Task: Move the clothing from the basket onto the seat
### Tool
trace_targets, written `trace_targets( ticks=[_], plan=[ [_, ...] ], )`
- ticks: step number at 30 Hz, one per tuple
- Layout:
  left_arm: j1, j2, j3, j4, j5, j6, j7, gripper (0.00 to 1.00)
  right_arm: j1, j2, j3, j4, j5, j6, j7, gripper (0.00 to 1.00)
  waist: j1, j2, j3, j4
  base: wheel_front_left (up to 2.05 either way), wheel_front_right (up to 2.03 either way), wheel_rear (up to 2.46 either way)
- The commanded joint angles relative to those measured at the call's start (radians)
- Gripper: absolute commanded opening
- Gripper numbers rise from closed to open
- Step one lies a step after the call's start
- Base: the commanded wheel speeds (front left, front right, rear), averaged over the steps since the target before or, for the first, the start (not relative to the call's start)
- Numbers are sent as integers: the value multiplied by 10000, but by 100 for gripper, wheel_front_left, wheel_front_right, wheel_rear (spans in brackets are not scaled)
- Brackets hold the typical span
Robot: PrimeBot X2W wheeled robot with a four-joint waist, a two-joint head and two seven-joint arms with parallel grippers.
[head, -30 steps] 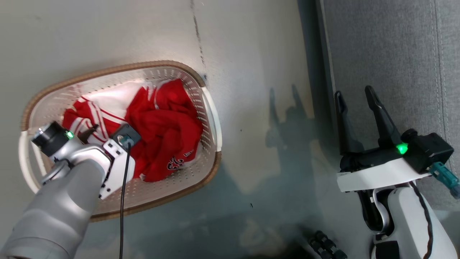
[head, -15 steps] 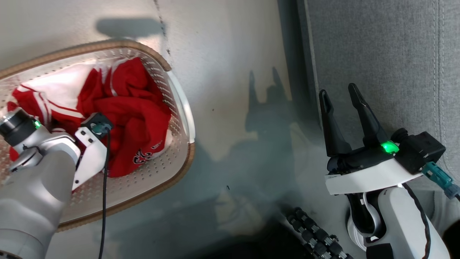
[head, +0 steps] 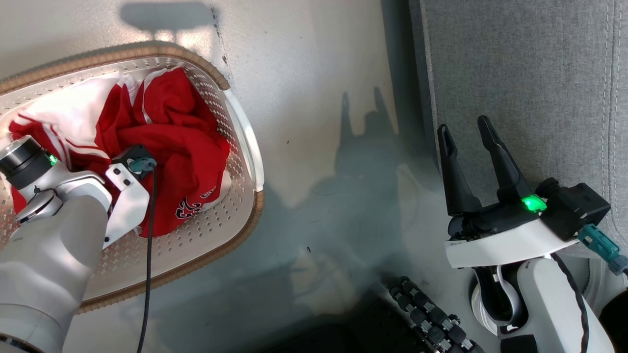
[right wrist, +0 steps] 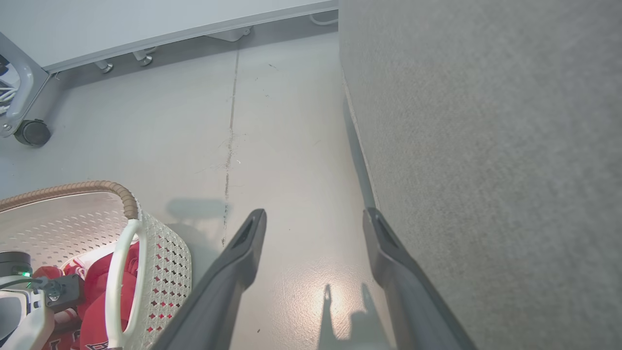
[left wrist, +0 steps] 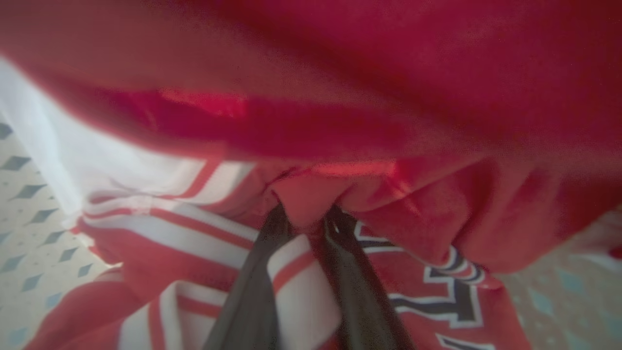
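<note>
Red striped sports clothes (head: pixel 181 147): in cream plastic basket (head: pixel 244 139), frame left
Left gripper (left wrist: pixel 303 218): now pinching a red fold, wide before
Right gripper (head: pixel 463 125): spread, empty
Next: lift to grey cloth seat (head: pixel 530 73)

I can read only black-and-white numerals (head: pixel 189 208), apparently 23, on the crumpled red white-striped jersey (head: pixel 181 142).
</note>
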Motion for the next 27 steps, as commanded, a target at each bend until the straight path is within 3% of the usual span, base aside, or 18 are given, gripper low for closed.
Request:
trace_targets(
  ticks=[1,12,18,27],
  plan=[
    [-27,163,-15,105,-42,120,-173,0,-9,-31,-51,15,-1,2,-52,100,0,-1,-9,-12,0,0,0],
    [89,-19,-123,64,-289,236,-366,0,-454,-32,-112,129,-388,2,-52,100,0,-1,-605,-37,0,0,0],
    [398,-224,-206,66,-414,246,-416,0,-470,-33,-147,338,-947,2,-52,100,0,-1,-1443,168,0,0,0],
    [1395,-823,-157,63,-845,441,-1076,0,-70,-43,-464,687,-1467,2,-50,100,0,-1,-3600,657,0,0,0]
  ],
)
